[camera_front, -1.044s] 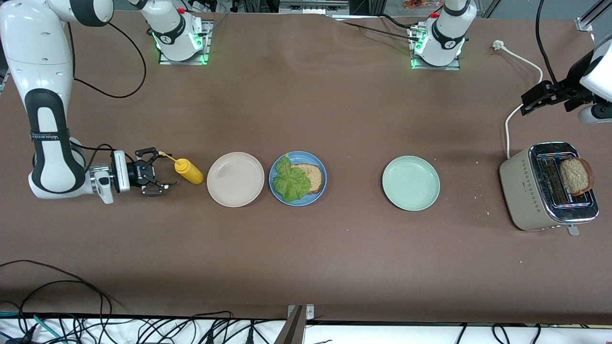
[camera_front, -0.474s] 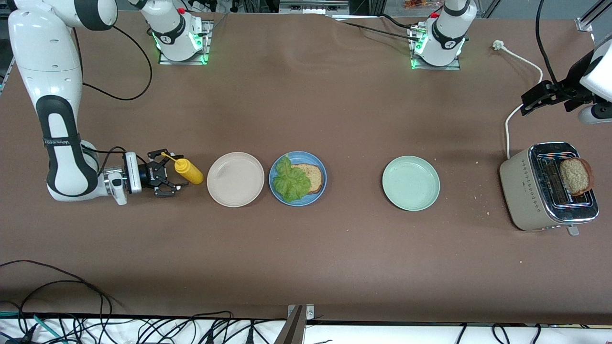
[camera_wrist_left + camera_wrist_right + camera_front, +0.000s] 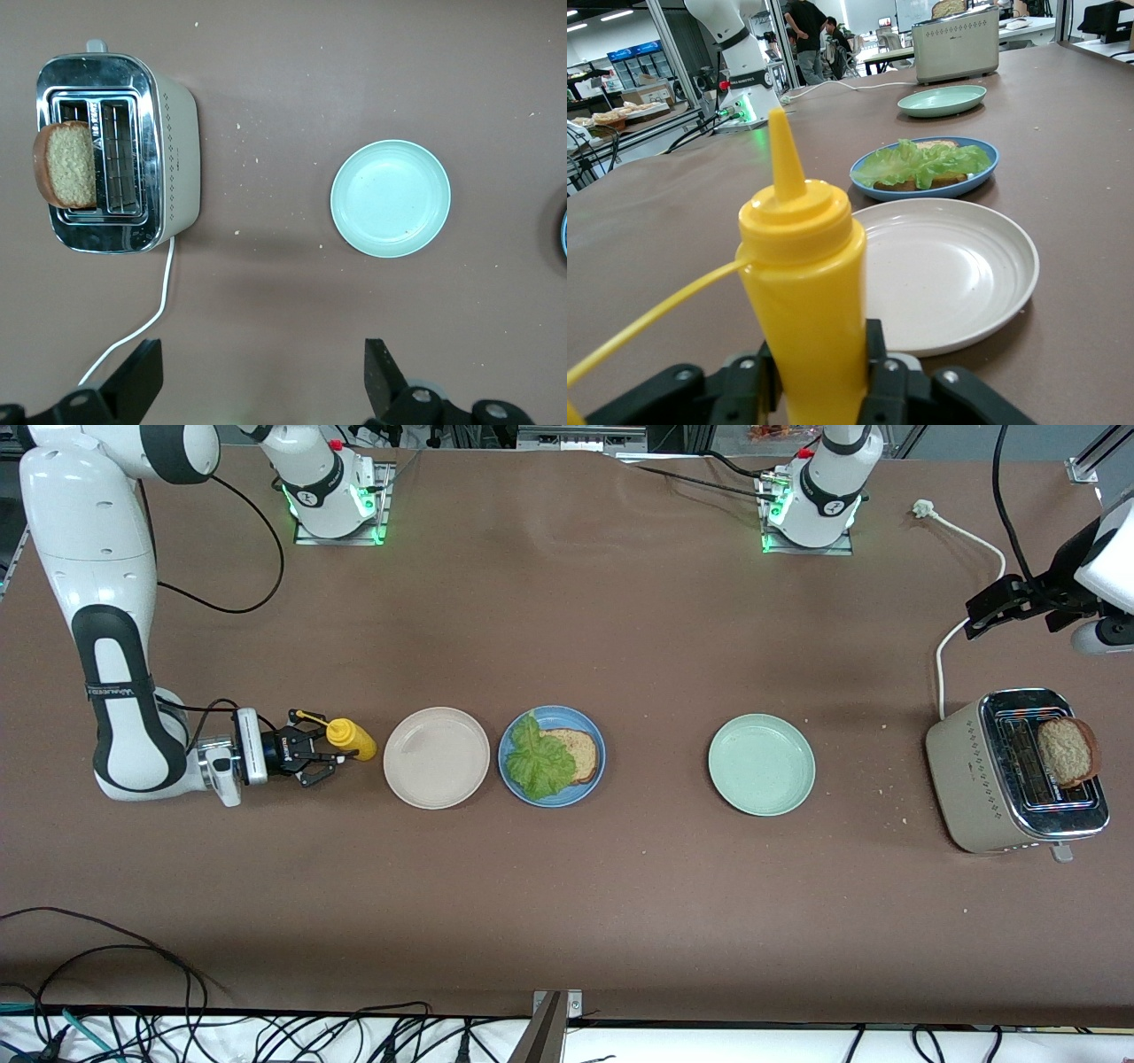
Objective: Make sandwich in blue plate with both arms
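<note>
The blue plate (image 3: 580, 790) holds one slice of brown bread (image 3: 580, 751) with a green lettuce leaf (image 3: 538, 762) lying over it. A second slice (image 3: 1067, 751) sticks up out of the toaster (image 3: 992, 779). My right gripper (image 3: 332, 751) is low at the right arm's end of the table. It is closing on the yellow squeeze bottle (image 3: 802, 283), its fingers (image 3: 873, 354) at both sides of the body. My left gripper (image 3: 257, 381) hangs open and holds nothing, over the table between the toaster (image 3: 168, 159) and the left arm's base.
A beige plate (image 3: 436, 757) lies between the bottle (image 3: 352, 740) and the blue plate. A pale green plate (image 3: 761, 764) lies toward the left arm's end. The toaster's white cord (image 3: 952, 638) runs up the table. Cables hang along the near edge.
My right gripper slid toward the yellow bottle and began closing its fingers around it. The left arm has not moved.
</note>
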`<state>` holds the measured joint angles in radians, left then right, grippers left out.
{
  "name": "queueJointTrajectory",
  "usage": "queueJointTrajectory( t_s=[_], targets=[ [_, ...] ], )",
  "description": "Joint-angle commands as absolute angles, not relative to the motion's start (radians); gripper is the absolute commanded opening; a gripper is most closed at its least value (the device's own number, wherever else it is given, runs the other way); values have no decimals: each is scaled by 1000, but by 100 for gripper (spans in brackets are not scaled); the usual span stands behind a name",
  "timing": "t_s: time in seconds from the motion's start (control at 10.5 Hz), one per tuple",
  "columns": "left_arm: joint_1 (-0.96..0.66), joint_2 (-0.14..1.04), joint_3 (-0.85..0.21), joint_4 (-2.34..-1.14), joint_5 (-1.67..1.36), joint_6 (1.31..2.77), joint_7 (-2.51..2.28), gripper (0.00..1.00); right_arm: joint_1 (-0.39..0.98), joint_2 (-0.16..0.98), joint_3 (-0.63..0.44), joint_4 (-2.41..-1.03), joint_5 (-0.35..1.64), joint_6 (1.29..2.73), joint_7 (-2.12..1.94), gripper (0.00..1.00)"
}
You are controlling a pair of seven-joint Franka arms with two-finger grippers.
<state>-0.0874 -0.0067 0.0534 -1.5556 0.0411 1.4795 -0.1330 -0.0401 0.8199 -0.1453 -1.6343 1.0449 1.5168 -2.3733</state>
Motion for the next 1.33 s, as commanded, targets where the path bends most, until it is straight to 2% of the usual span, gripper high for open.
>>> queueJointTrajectory(
  t_s=[0.0, 0.38, 0.76, 1.23],
  targets=[
    [-86, -12, 48, -1554, 77, 1473, -133, 100, -38, 816, -138, -1585, 1014, 1500, -2228, 8],
    [-86, -12, 48, -1554, 77, 1473, -133, 100, 30, 769, -143, -1441, 869, 1503, -1851, 8],
    [-84, -12, 48, -1554, 77, 1473, -133, 100, 217, 735, -146, -1231, 542, 1529, -1328, 9],
    [-84, -12, 48, -1554, 77, 1473, -133, 100, 478, 735, -144, -1197, 145, 1640, -947, 9]
  ],
)
